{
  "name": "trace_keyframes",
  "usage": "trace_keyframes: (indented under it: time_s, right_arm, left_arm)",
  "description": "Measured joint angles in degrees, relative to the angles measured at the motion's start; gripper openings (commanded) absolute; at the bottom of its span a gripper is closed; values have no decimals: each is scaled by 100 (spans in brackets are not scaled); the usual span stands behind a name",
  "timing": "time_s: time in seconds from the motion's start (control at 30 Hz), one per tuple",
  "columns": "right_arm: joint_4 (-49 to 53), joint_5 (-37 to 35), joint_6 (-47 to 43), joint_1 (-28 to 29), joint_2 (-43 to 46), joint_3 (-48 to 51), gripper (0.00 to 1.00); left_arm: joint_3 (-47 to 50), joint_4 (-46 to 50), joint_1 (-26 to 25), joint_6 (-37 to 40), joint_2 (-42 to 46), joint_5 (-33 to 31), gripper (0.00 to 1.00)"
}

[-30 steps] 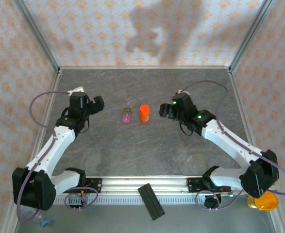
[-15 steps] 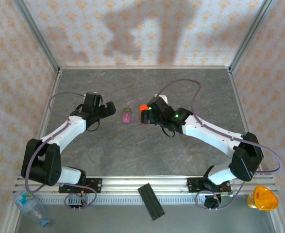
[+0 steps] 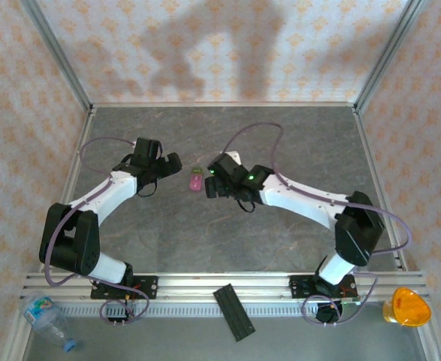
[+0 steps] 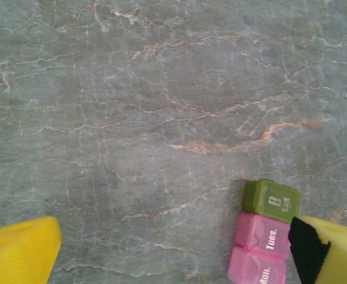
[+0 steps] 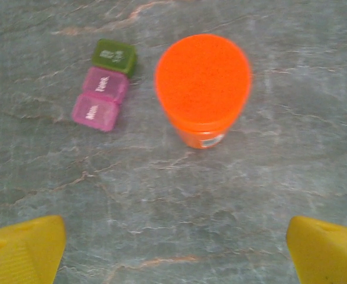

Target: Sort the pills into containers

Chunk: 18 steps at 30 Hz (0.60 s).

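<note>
Pink-and-green containers (image 5: 105, 83): sitting on the grey tabletop (image 5: 268, 177), just beside the orange bottle (image 5: 203, 89) (day labels on the lids)
Left fingers (image 4: 19, 251): wide apart, with the containers right next to one finger
Right fingers (image 5: 22, 245): spread wide, gripping nothing

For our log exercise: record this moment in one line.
left gripper open, beside pink-and-green plastic pill boxes | right gripper open, near orange capped bottle

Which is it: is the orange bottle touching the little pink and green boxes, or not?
Apart. The right wrist view shows a strip of bare table between the orange bottle and the containers.
</note>
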<state>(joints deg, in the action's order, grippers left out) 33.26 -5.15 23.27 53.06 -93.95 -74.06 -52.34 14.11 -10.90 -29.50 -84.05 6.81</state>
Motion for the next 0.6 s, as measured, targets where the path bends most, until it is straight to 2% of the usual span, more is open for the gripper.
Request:
trace_keyframes:
  time_s: [0.17, 0.43, 0.6]
  right_arm:
    - [-28, 328, 7, 192, -520, -463, 95]
    - [-85, 603, 122, 232, -1871, -1633, 95]
    - [85, 577, 234, 267, -2675, -2306, 96]
  left_arm:
    - [-57, 232, 129, 13, 13, -136, 100]
    - [-186, 551, 1117, -155, 249, -210, 100]
    - [-354, 597, 1353, -201, 334, -221, 100]
